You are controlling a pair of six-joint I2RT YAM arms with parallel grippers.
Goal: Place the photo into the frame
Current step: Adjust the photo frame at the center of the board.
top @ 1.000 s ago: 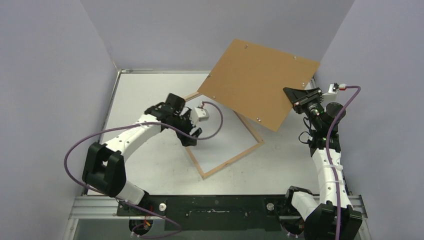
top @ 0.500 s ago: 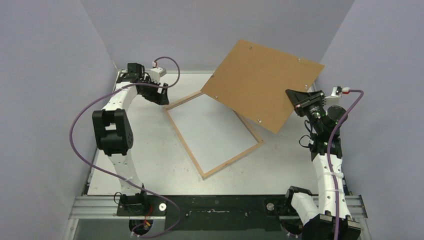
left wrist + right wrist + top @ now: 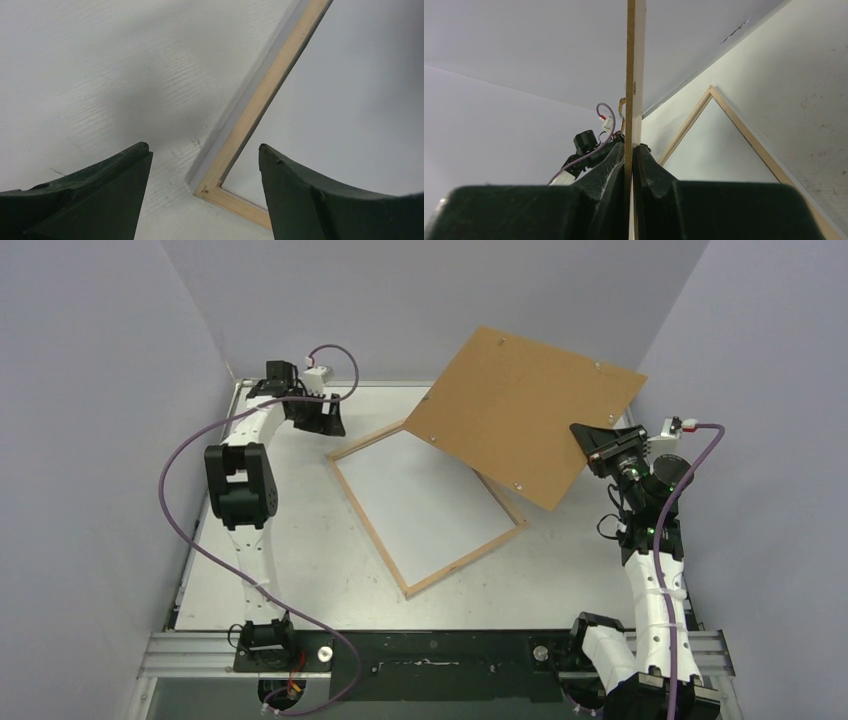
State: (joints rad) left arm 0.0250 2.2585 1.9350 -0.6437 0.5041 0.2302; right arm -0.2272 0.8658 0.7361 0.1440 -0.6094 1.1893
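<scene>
The left fingers (image 3: pixel 327 422), wide and empty, have swung clear, leaving the photo (image 3: pixel 425 505) in the frame (image 3: pixel 368 523); the right fingers (image 3: pixel 591 446) pinch the raised panel (image 3: pixel 520 410), ready to lower.

Pale wood frame (image 3: pixel 367 524), matt fibreboard panel (image 3: pixel 525 415)

This looks like a robotics lab test cell; plain lavender walls (image 3: pixel 100 390) close in behind and to the outer side of the left gripper (image 3: pixel 328 423) and the right gripper (image 3: pixel 585 438), and a bare white table (image 3: pixel 300 540) lies beneath both. Well in front of them, at the arm bases, runs a bolted aluminium rail (image 3: pixel 190 652); purple cables (image 3: pixel 165 480) loop back from the wrists.
</scene>
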